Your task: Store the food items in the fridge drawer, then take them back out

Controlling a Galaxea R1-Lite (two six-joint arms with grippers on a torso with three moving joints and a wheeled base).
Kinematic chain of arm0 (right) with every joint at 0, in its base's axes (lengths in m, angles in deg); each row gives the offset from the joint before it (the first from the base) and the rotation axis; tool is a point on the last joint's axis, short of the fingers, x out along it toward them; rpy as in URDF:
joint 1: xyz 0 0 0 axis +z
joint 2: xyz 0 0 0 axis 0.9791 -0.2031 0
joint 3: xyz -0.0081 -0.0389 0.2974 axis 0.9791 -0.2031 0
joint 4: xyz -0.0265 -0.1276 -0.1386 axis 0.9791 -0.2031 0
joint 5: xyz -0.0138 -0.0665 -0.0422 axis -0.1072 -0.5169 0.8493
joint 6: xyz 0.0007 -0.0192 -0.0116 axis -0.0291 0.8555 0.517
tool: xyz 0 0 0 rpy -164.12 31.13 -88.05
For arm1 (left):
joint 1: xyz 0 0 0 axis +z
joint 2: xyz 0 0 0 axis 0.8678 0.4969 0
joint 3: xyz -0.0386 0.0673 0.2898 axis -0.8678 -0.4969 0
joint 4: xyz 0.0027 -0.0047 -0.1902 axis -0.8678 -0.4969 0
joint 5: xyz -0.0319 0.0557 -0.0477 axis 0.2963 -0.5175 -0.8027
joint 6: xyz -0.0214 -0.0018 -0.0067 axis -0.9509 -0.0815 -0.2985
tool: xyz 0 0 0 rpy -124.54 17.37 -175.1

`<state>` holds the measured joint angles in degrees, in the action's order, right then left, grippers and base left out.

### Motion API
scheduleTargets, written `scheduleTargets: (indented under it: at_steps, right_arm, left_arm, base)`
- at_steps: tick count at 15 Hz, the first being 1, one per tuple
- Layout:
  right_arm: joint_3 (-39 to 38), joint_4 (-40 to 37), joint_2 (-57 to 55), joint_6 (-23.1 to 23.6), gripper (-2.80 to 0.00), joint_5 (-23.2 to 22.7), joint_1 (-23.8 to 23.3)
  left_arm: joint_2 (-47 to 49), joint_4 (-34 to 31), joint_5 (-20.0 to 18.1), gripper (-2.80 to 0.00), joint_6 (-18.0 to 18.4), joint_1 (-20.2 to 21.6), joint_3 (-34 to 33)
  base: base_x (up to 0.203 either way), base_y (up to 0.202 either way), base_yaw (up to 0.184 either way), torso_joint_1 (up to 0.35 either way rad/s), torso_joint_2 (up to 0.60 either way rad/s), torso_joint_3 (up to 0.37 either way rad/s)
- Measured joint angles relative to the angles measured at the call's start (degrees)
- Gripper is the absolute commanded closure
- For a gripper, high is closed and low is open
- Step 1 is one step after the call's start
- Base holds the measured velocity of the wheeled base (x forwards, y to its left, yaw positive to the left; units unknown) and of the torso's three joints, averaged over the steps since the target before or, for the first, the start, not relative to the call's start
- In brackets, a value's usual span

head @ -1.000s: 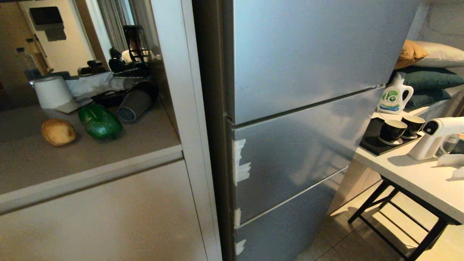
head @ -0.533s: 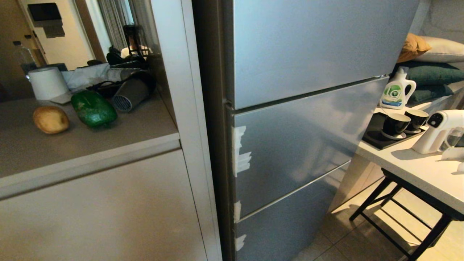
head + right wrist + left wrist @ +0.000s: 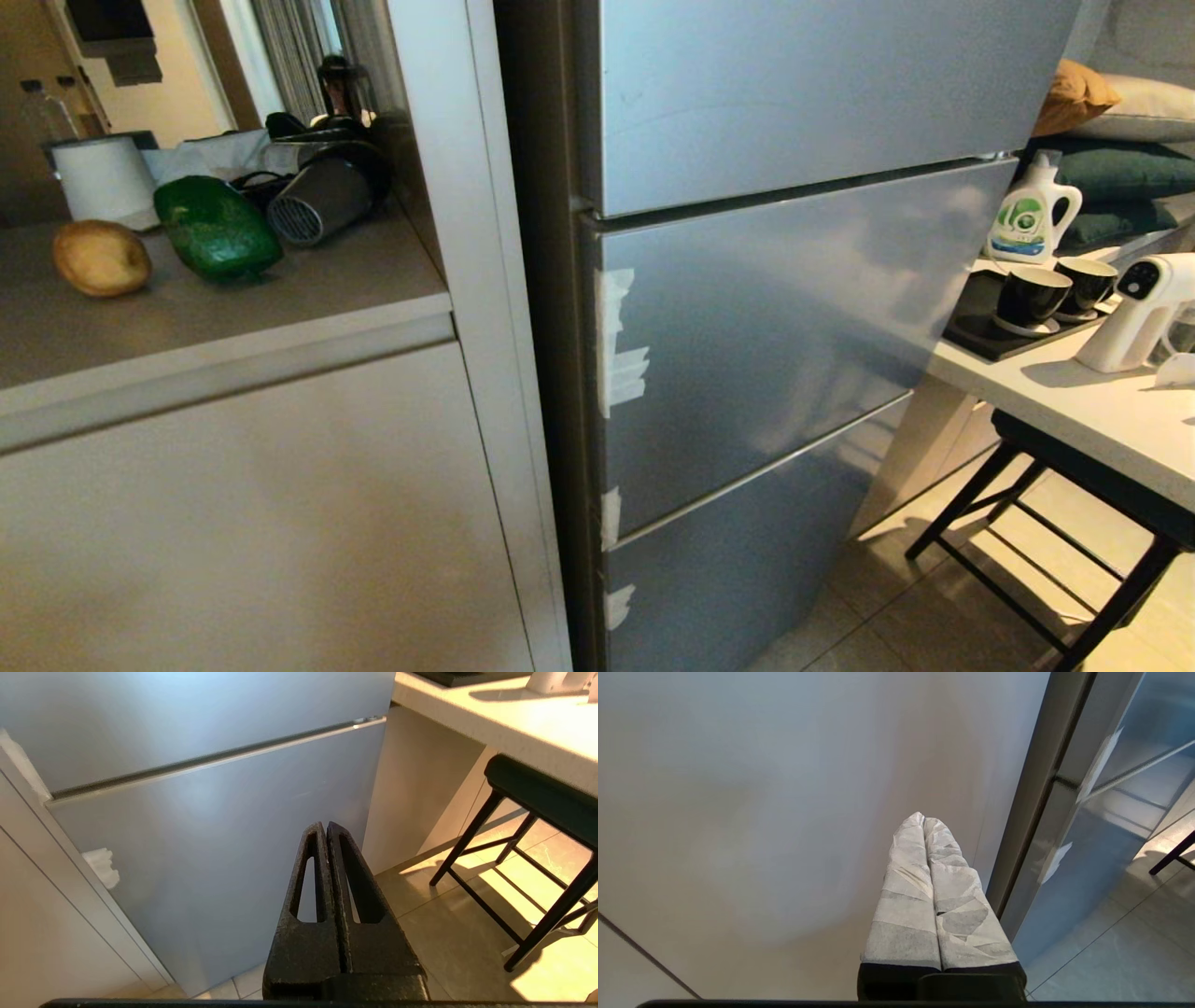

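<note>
tan-brown oval potato (image 3: 101, 259) | glossy dark green bell pepper (image 3: 217, 229) | silver-grey metal fridge (image 3: 794, 280), white tape patches on its left edge | beige cabinet door (image 3: 252, 523) | white plastic jug (image 3: 1030, 213), green label, possibly detergent | two black cups (image 3: 1053, 291)

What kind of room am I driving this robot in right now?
Most likely a home kitchen. A tall silver-grey fridge with closed fronts stands beside a counter holding a potato and green bell pepper, and cups sit on a side table.
</note>
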<state>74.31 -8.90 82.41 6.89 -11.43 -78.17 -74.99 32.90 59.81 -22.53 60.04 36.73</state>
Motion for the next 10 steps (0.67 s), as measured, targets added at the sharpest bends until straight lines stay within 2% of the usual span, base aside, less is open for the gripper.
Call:
scheduleTargets:
  at_steps: [4,10]
  right_arm:
    - [0.00,0.00,0.00,0.00,0.00,0.02,0.02]
    - [0.00,0.00,0.00,-0.02,0.00,0.02,0.02]
  left_arm:
    - [0.00,0.02,-0.02,0.00,-0.05,-0.02,0.00]
    - [0.00,0.04,-0.02,0.00,-0.09,-0.02,0.00]
  base:
    - [0.000,0.000,0.000,-0.036,0.10,0.064]
    - [0.000,0.000,0.000,0.000,0.00,0.000]
